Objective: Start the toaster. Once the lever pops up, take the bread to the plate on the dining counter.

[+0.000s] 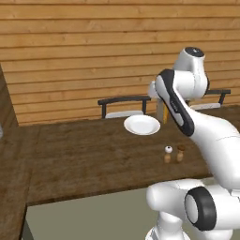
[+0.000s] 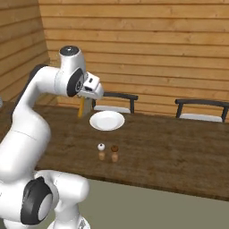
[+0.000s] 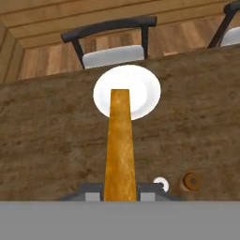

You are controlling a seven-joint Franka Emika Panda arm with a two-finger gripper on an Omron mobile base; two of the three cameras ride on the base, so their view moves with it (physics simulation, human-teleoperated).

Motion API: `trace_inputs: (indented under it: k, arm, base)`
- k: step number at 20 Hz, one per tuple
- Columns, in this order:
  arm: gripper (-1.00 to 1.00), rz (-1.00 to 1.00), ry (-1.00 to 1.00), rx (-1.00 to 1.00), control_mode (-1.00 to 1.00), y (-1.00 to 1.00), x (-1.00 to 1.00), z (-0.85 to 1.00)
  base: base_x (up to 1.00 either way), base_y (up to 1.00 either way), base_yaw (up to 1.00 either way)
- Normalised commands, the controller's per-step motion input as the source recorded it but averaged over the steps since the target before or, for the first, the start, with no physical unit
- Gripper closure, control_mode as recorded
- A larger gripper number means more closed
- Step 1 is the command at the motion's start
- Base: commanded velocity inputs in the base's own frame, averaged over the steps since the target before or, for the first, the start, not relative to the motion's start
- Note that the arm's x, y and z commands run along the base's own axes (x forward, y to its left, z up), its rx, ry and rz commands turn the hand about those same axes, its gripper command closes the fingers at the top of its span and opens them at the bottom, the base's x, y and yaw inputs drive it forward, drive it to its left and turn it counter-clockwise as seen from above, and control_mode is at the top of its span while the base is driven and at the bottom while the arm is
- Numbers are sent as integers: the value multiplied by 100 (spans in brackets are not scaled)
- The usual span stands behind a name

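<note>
- The dining counter (image 1: 93, 159) is a broad dark wooden surface with a grey side panel, running across both base views; a plank wall stands behind it.
- Two dark-framed chairs with pale seats stand at its far edge, one (image 2: 114, 102) just behind the plate and another (image 2: 200, 109) well to the right.
- The plate (image 3: 145, 91), round, white and bare, lies near the far edge of the surface.
- The bread (image 3: 120, 145) is held edge-on, up in the air above the surface; in the hand view its far end overlaps the plate, while in the right base view it hangs to the left of the plate.
- The gripper (image 3: 120, 191) is closed on the bread's near end, a finger on each face.
- Two small shakers, one white-topped (image 2: 101, 152) and one brown-topped (image 2: 115, 153), stand side by side on the surface nearer the robot than the plate.
</note>
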Motion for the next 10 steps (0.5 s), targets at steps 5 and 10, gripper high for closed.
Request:
trace_inputs:
  k: [5,10]
  arm:
    - [100,3,7,3,-100,-3,68,-22]
    - [100,2,3,2,-100,-1,60,-42]
  base:
    - [0,0,0]
    - [0,0,0]
